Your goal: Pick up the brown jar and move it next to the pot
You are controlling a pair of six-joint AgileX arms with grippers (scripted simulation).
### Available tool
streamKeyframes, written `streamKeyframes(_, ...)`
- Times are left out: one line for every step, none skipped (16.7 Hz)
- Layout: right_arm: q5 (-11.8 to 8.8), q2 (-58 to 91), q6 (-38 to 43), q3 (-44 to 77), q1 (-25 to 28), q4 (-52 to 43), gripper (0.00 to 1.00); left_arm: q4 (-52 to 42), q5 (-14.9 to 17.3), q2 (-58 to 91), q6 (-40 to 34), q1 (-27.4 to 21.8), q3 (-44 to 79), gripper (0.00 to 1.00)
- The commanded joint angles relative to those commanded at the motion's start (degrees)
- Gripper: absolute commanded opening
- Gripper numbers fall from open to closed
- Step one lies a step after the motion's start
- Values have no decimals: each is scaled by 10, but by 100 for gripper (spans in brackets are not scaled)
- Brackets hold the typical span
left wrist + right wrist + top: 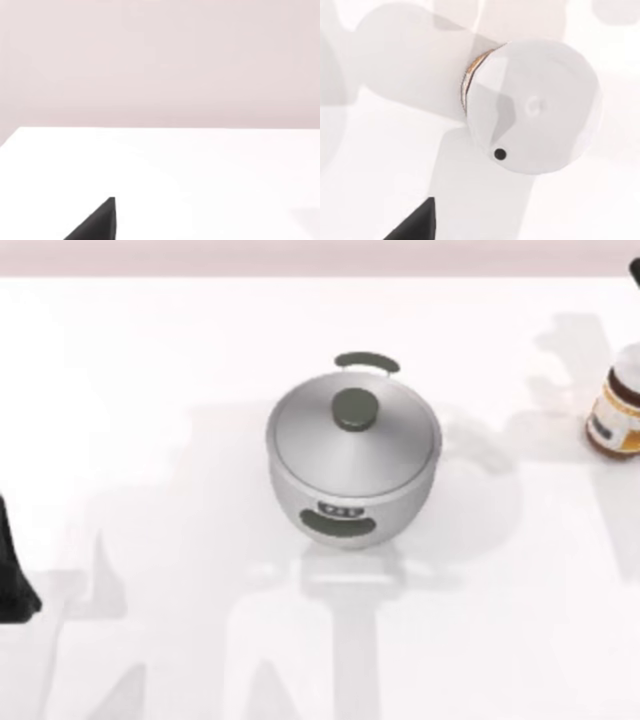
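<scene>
Brown jar (620, 405) seen upright at counter (150, 390) right edge, well apart from pot (353, 460). Right claw's state cannot be told; left arm parked.

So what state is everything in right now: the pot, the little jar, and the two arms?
pot: upright mid-table, lid on, untouched.
brown jar: upright at the table's right edge, white lid on, well apart from the pot, not yet picked up.
right tool: above the jar looking down on its lid; only a dark tip shows.
left tool: parked at the table's left side, away from both things; only a dark tip shows.
</scene>
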Motion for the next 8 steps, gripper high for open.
streamKeyframes(0,42,-6,42,1,-25,100,0,0,0,0,0,0,100)
streamKeyframes(-1,82,-12,81,1,-48,100,0,0,0,0,0,0,100)
streamKeyframes(-1,118,-17,116,2,-69,100,0,0,0,0,0,0,100)
streamKeyframes(-1,151,-22,148,3,-88,100,0,0,0,0,0,0,100)
streamKeyframes(-1,179,-26,175,3,-104,100,0,0,0,0,0,0,100)
streamKeyframes(-2,203,-30,198,4,-118,100,0,0,0,0,0,0,100)
streamKeyframes(-2,223,-32,216,4,-129,100,0,0,0,0,0,0,100)
streamKeyframes(-2,237,-34,230,5,-137,100,0,0,0,0,0,0,100)
